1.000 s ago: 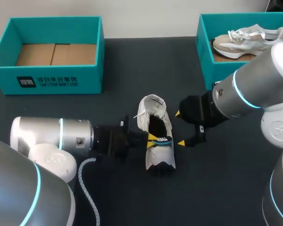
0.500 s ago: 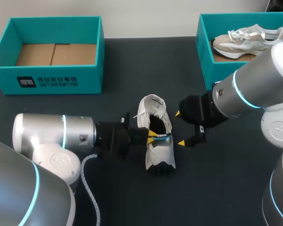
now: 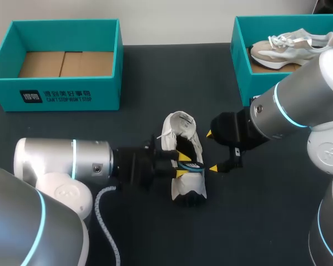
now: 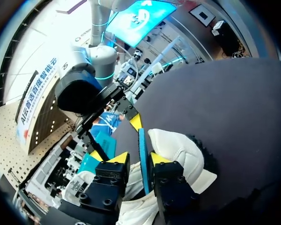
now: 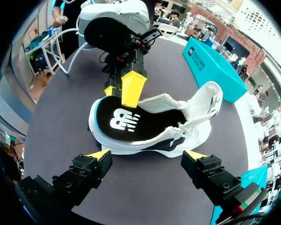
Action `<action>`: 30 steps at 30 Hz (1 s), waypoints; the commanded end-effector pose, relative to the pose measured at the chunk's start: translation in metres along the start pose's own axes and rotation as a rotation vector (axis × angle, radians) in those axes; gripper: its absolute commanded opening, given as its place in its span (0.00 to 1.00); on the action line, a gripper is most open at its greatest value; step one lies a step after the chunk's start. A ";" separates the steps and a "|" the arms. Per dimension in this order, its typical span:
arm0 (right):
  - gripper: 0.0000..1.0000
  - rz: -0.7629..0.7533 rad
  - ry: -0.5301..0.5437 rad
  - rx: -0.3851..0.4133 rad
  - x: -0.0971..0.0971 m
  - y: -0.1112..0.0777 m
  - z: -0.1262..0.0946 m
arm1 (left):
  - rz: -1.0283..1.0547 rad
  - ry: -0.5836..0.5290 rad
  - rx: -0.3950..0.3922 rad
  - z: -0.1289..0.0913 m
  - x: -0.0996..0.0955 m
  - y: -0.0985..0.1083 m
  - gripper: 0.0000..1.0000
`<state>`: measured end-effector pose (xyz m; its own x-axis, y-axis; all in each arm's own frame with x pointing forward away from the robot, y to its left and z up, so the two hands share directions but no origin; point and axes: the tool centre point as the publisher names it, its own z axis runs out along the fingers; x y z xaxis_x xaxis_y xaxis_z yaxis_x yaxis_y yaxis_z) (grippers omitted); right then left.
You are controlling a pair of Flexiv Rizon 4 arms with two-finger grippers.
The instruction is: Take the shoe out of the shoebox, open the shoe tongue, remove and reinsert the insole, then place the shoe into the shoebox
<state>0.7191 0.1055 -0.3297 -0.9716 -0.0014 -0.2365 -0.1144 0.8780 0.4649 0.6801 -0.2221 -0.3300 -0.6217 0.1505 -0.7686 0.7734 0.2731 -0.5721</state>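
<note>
Head view, frame centre: shoe (image 3: pixel 177 128) stands on its sole, left gripper (image 3: pixel 180 165) parted around the insole (image 3: pixel 193 166) edge, right gripper (image 3: pixel 211 151) spread wide just beside; we judge bracing the shoe, then drawing slowly, works best.

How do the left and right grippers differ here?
The left gripper is parted around the edge of the insole; the right gripper is open, holding nothing. The left gripper reaches into the white shoe; the right gripper sits beside it. Both have yellow tips and flank the shoe.
</note>
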 end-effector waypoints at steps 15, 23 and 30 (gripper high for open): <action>1.00 -0.001 -0.002 0.001 0.002 0.000 0.000 | 0.077 0.066 -0.101 0.009 0.016 0.032 0.00; 1.00 -0.001 -0.002 0.001 0.002 0.000 0.000 | 0.020 0.022 -0.063 -0.002 0.012 0.024 0.00; 1.00 -0.001 -0.002 0.001 0.002 0.000 0.000 | 0.000 -0.034 -0.030 -0.013 -0.003 0.013 0.48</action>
<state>0.7191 0.1055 -0.3297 -0.9716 -0.0015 -0.2365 -0.1145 0.8779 0.4649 0.6956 -0.2170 -0.3358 -0.6227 0.1396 -0.7699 0.7650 0.3152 -0.5616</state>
